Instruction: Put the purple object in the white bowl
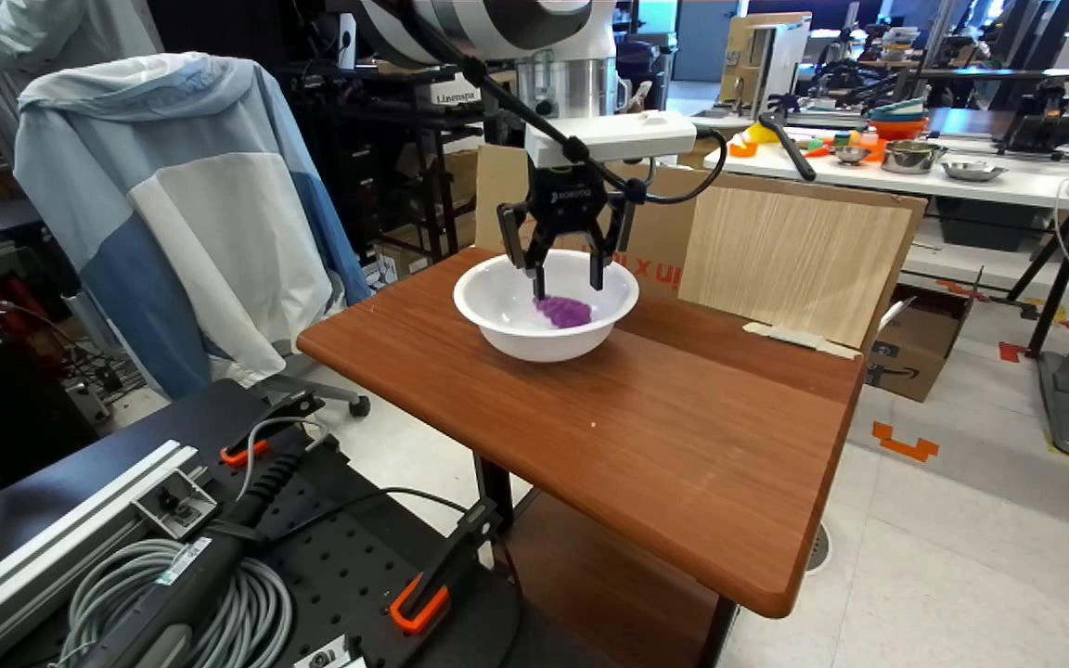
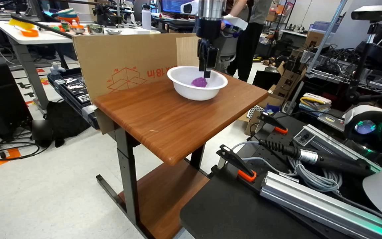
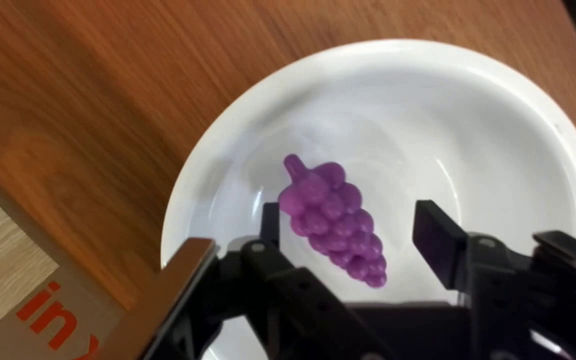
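The purple object [image 1: 564, 312] is a lumpy bunch of grapes with a short stem. It lies inside the white bowl [image 1: 534, 347], on the bowl's floor, in both exterior views. In the wrist view the purple object [image 3: 335, 220] shows whole against the bare inside of the white bowl [image 3: 478, 130]. My gripper [image 1: 568, 278] points down into the bowl with its fingers apart and nothing held. In the wrist view one fingertip overlaps the left edge of the grapes; I cannot tell if they touch. The other finger stands well apart on the right.
The bowl stands on a brown wooden table [image 1: 683, 445], near its back. A cardboard sheet [image 2: 131, 59] stands upright along a table edge. A chair with a jacket [image 1: 219, 204] is beside the table. A black bench [image 1: 349, 547] with clamps and cables stands in front.
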Controlling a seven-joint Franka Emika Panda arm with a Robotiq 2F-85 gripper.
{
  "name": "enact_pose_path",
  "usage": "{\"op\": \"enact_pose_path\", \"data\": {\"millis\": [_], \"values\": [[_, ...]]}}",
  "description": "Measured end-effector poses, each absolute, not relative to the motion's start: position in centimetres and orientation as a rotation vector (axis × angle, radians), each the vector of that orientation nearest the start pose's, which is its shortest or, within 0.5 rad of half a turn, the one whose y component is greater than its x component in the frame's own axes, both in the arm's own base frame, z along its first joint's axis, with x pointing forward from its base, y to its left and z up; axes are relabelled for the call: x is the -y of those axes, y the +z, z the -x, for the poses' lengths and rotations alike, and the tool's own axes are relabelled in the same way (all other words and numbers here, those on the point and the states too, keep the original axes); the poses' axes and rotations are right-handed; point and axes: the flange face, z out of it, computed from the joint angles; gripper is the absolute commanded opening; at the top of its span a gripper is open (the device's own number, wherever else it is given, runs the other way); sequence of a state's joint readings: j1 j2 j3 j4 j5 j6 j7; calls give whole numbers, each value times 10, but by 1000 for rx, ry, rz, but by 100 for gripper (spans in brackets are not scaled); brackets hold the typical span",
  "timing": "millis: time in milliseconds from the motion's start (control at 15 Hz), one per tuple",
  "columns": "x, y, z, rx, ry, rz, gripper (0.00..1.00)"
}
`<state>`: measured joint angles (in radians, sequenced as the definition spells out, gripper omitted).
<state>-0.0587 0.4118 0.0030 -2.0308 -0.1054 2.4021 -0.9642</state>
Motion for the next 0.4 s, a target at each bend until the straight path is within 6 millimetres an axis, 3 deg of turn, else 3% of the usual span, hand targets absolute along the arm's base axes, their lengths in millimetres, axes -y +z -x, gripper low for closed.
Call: {"op": "enact_pose_path", "data": {"millis": [200, 400], "values": [[39, 243, -593, 1505, 152, 2829, 100], [46, 261, -587, 1530, 167, 2861, 100]]}}
